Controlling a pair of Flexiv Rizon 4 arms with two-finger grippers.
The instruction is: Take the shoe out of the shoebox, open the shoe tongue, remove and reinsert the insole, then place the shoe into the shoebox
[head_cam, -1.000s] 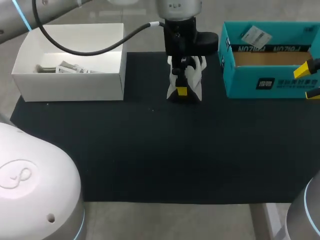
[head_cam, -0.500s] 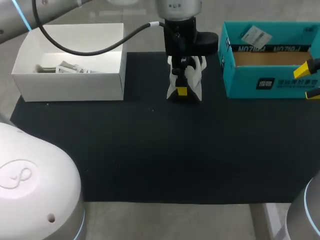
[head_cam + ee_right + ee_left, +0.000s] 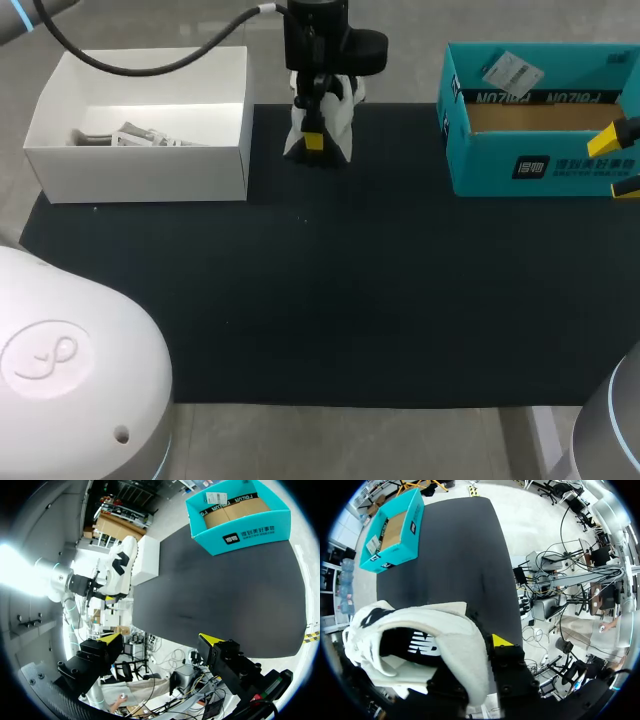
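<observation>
Over the far edge of the black mat [image 3: 320, 300], betw. the white box [image 3: 140, 175] at left and the teal shoebox [image 3: 540, 165] at right, the left gripper [image 3: 314, 142] holds the white shoe [image 3: 343, 125], claw clamped on it. One yellow tip shows on the near side of the shoe. The other finger is hidden by the shoe.

From the left wrist the shoe [image 3: 435, 635] fills the space beside that gripper's yellow tip, its black side marking and dark opening in view. The shoebox [image 3: 395, 527] lies well ahead at the mat's [image 3: 450, 555] corner.

The shoe is out of the shoebox and well apart from it, nearer the white box. It is held clear of the mat.

At the far right, the right gripper [image 3: 622, 160] hangs by the shoebox's right end, fingers apart, nothing betw. them. The right wrist view confirms this: gripper [image 3: 160, 639] wide open, shoebox [image 3: 250, 532] ahead w/ brown cardboard floor and a tag [image 3: 216, 497] on its far wall.

A white cable and plugs lie in the white box.
</observation>
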